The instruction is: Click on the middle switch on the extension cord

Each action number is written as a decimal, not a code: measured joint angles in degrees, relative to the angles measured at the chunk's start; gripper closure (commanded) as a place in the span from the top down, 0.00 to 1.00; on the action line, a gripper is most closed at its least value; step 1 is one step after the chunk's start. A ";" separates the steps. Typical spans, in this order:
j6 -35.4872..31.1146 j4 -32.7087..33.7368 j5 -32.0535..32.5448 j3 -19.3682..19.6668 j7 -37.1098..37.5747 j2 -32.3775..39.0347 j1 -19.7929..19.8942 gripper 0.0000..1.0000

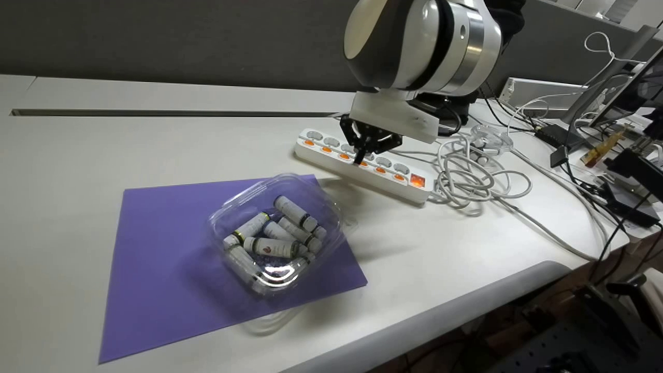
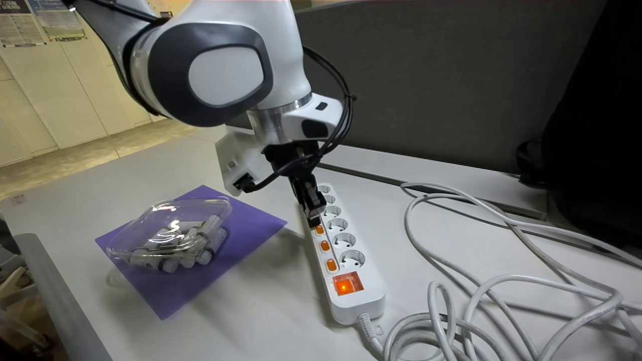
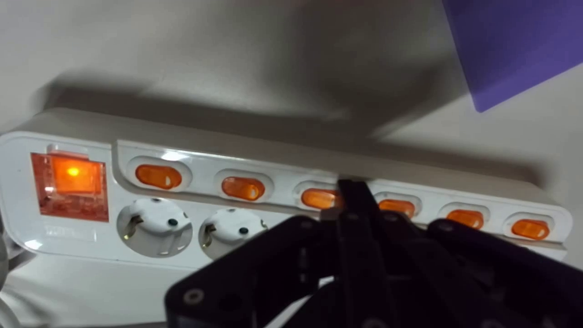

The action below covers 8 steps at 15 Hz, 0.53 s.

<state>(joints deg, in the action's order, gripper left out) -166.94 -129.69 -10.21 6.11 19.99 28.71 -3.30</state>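
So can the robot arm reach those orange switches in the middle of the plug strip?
Probably yes: the gripper is shut, its tip shows between the two middle switches in the wrist view, and nothing seems to block it.

I am in what looks like an office or a lab; I cannot tell which. I lean over a white desk (image 1: 67, 155) backed by a dark grey partition (image 1: 171, 39), the sort that divides workplaces, with cable-strewn equipment (image 1: 634, 210) crowding one end. In an exterior view, printed posters (image 2: 60, 20) hang on a pale panelled wall (image 2: 60, 95) beyond a strip of tan floor (image 2: 130, 143).
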 measured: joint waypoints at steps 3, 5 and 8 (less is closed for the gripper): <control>0.08 0.00 -0.48 -0.01 0.00 0.00 0.18 0.00; 0.12 0.00 -1.07 -0.01 0.00 0.00 0.35 0.00; 0.21 0.00 -1.34 -0.01 0.04 0.05 0.68 0.00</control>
<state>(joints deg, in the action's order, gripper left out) -166.74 -129.69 -11.56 6.10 20.03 28.76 -2.62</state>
